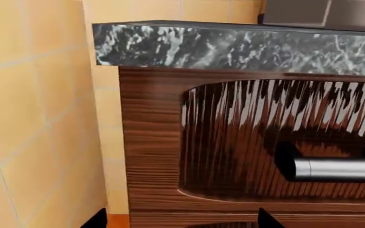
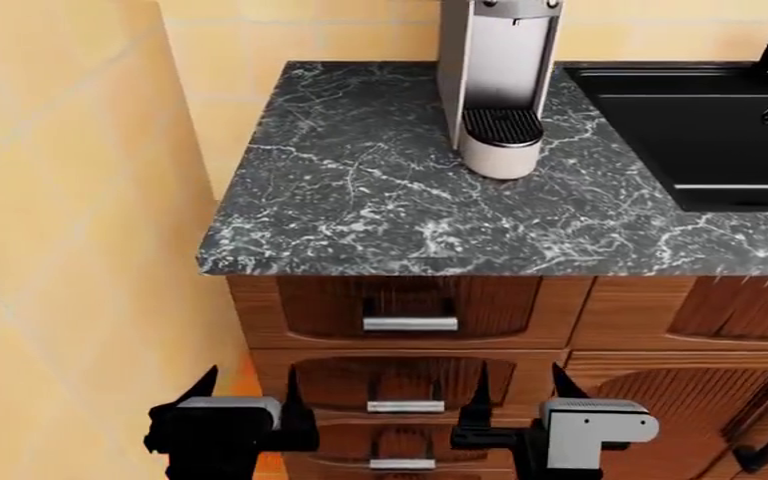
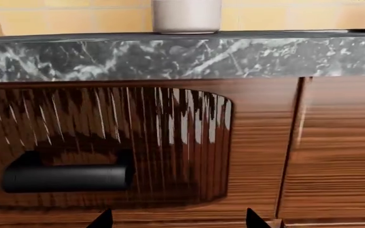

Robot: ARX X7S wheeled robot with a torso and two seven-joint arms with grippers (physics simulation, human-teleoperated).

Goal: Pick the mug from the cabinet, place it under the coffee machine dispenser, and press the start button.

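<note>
Sink (image 2: 704, 190): black basin set into the tabletop at the right, nothing showing inside.
Drip tray (image 2: 502, 126): black, round, perforated, bare on top.
Drawers (image 2: 411, 305): stacked under the counter, all closed, contents hidden.
Machine (image 2: 498, 70): tall, slim, upright on the marble tabletop (image 2: 357, 190); its head overhangs the tray, facing the robot.
Mug: not in any view, so its place and heading can't be told.
Left end effector (image 2: 244, 395): released, fingers spread, low in front of the drawers.
Right end effector (image 2: 518, 395): released too, fingers apart, level with the left, facing the top drawer handle (image 3: 65, 176).
</note>
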